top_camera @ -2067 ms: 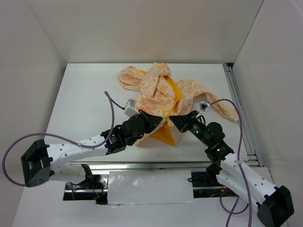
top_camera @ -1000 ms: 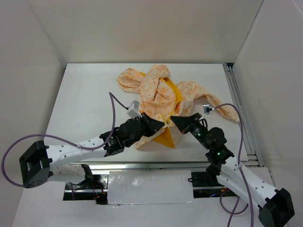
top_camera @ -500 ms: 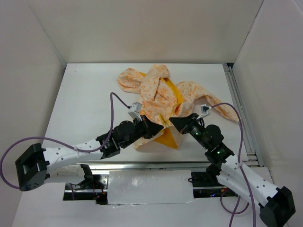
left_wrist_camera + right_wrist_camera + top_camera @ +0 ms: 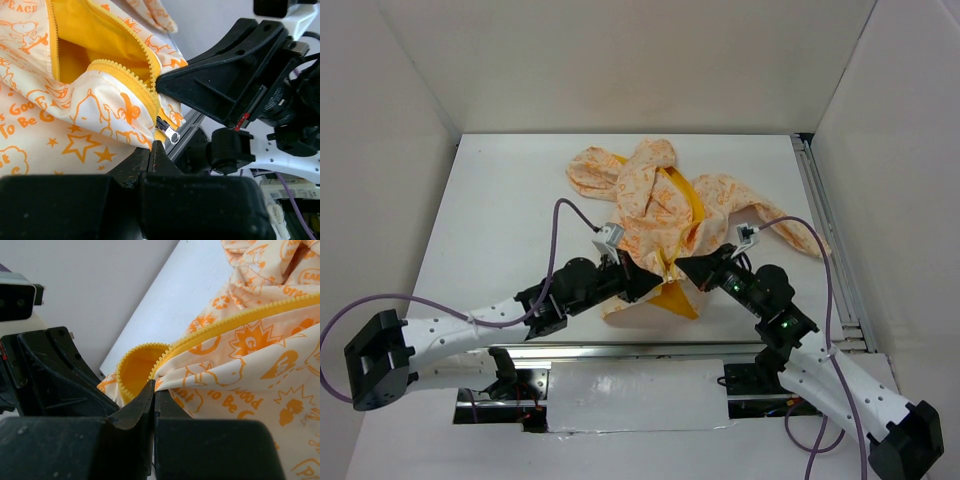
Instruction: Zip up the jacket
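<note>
- We see the jacket [image 4: 655, 195] lying crumpled at the middle of the worktop [image 4: 500, 200]. Its cream and orange print faces up and the yellow lining [image 4: 672, 296] shows at the near hem.
- One sleeve [image 4: 785, 225] trails off to the right, and another bunch of fabric lies at the far left of the heap.
- The front is open at the bottom. In the left wrist view the yellow zipper teeth [image 4: 131, 80] curve around a gap of lining, and the metal zipper slider [image 4: 167, 132] hangs at the lower corner of the hem.
- The left end effector [image 4: 658, 278] meets the near hem from the left. Its fingers are pressed together on the fabric just below the slider, and from its own camera the tips [image 4: 155, 149] touch the hem edge.
- The right end effector [image 4: 683, 265] comes in from the right, just beside the left one. Its fingers are pinched tight on the cream edge beside the toothed strip [image 4: 210, 325].
- Each wrist camera shows the other end effector close by, with the hem corner between them.
- A purple cable [image 4: 558, 225] loops over the worktop to the left of the jacket.
</note>
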### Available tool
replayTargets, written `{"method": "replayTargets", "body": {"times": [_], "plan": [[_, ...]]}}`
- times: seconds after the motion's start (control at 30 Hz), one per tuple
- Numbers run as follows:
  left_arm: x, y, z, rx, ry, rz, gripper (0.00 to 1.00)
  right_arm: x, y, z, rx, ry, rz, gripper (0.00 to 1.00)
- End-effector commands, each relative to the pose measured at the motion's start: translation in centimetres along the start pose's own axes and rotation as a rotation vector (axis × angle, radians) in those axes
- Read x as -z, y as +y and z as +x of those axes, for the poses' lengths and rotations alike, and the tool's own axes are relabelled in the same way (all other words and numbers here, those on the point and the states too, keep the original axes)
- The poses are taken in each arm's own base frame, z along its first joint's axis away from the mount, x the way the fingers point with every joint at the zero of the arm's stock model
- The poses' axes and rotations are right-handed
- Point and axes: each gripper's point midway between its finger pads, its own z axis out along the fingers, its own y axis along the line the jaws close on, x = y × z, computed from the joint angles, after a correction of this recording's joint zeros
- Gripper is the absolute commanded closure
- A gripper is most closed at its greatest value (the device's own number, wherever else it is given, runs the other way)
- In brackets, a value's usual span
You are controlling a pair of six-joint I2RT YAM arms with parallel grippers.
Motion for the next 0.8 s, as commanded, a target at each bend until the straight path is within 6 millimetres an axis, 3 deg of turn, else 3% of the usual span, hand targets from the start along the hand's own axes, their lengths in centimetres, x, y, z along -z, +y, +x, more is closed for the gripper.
{"method": "replayTargets", "body": {"times": [0.0,0.17,0.43,0.6,0.77], "plan": [[-0.2,-0.5,1.7,-0.004,0.097,-0.019,1.00,-0.1,0.3,-2.5,0.089,-0.059,0.007,1.00],[-1.5,-0.3,-0.1,0.004,0.045,-0.054,1.00,0.4,0.6,1.0,0.104,0.121,-0.053,0.98],[-2.4,-0.7,-1.7,0.094,-0.008,-0.022,1.00,1.1,1.7,3.3,0.013,0.229,-0.121,0.82],[-2.4,-1.3,-2.6,0.112,-0.056,0.019,1.00,1.4,1.2,4.0,-0.017,0.255,-0.091,0.73],[-1.7,-2.3,-3.7,0.111,-0.109,0.066,1.00,1.7,0.3,3.7,-0.034,0.231,-0.032,0.56]]}}
